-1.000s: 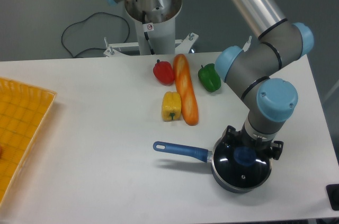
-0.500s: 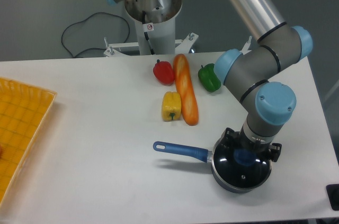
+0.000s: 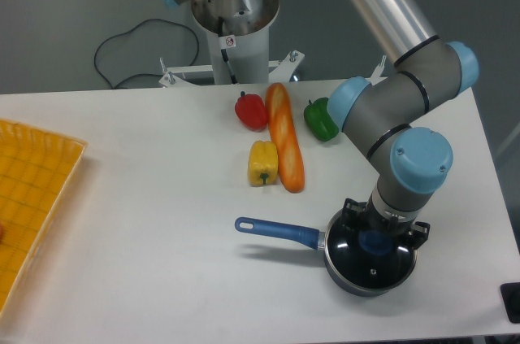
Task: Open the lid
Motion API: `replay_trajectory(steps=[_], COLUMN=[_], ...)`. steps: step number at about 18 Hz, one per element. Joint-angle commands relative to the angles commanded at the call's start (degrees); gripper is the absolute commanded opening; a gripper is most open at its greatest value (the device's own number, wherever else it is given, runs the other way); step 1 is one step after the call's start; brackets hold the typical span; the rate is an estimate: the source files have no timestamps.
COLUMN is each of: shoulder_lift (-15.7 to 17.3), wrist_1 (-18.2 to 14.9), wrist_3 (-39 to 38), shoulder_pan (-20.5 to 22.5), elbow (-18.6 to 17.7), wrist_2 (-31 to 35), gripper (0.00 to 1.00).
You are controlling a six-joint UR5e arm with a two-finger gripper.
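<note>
The round dark glass lid (image 3: 370, 261) with a metal rim sits on the dark saucepan (image 3: 345, 277) near the table's front right. Its blue knob (image 3: 375, 241) shows in the lid's centre. The saucepan's blue handle (image 3: 276, 231) points left. My gripper (image 3: 377, 234) hangs straight down over the lid, right at the knob. Its dark fingers blend into the dark glass and the wrist hides them from above, so their spacing does not show. The lid lies flat on the pan.
A baguette (image 3: 284, 147), a yellow pepper (image 3: 262, 163), a red pepper (image 3: 252, 111) and a green pepper (image 3: 322, 119) lie behind the pan. A yellow tray (image 3: 32, 198) sits at the left edge. The table's front edge is close to the pan.
The arm's wrist has shifted slightly left and down over the lid. The lid and pan have not moved.
</note>
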Motion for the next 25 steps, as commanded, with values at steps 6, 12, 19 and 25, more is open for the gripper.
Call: replay_trajectory(steps=[6, 12, 19, 25], shoulder_lift=[0.6, 2.2, 5.5, 7.1], wrist_1=[-0.1, -0.5, -6.0, -9.4], wrist_3=[0.0, 0.3, 1.2, 3.4], shoulder_pan=[0.0, 0.0, 1.1, 2.4], elbow=[-0.1, -0.7, -1.0, -1.0], wrist_2=[0.2, 0.4, 0.4, 0.2], gripper=[0.58, 0.56, 0.54, 0.53])
